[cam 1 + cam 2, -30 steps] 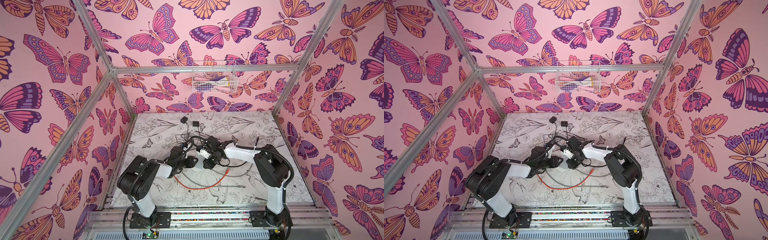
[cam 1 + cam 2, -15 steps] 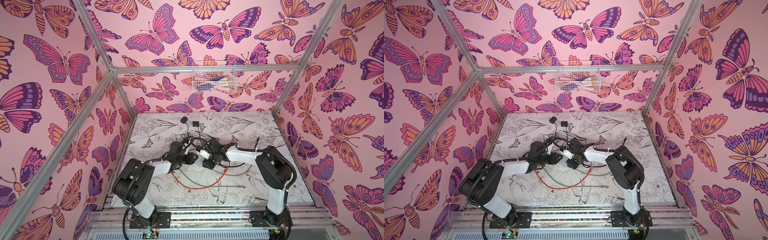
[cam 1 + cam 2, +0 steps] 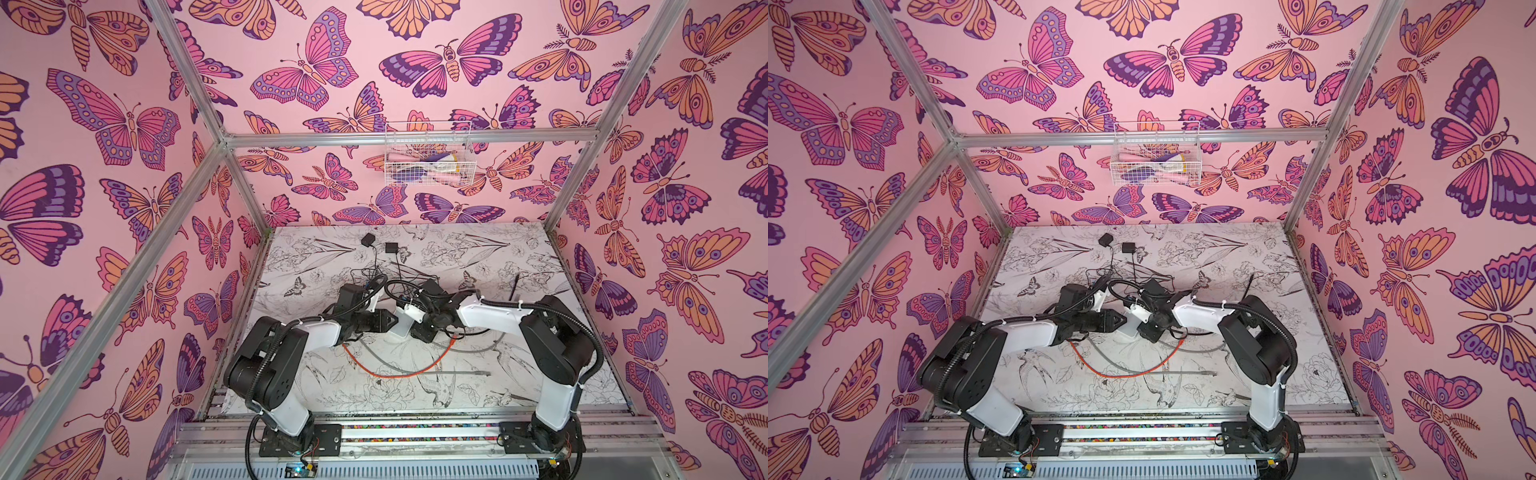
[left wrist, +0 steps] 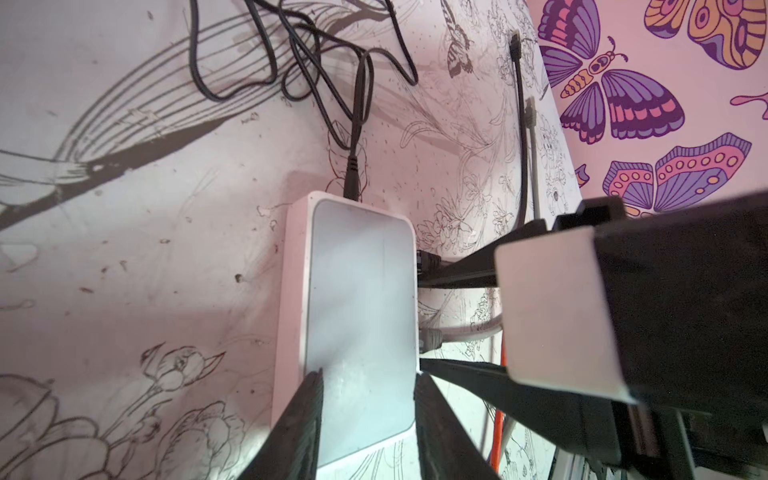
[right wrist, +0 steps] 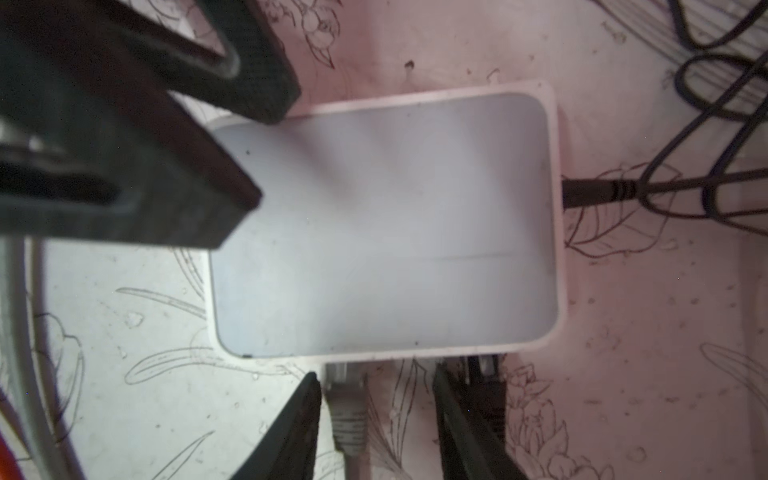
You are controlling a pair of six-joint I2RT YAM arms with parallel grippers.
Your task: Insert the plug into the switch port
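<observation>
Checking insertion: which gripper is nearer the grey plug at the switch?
Right. The right gripper flanks the grey plug at the port side of the switch; the left gripper straddles its short end, farther off.

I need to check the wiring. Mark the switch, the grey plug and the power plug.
switch (image 5: 386,224): right wrist view, middle of top face.
grey plug (image 5: 345,409): right wrist view, its boot.
power plug (image 5: 594,192): right wrist view, its barrel.
</observation>
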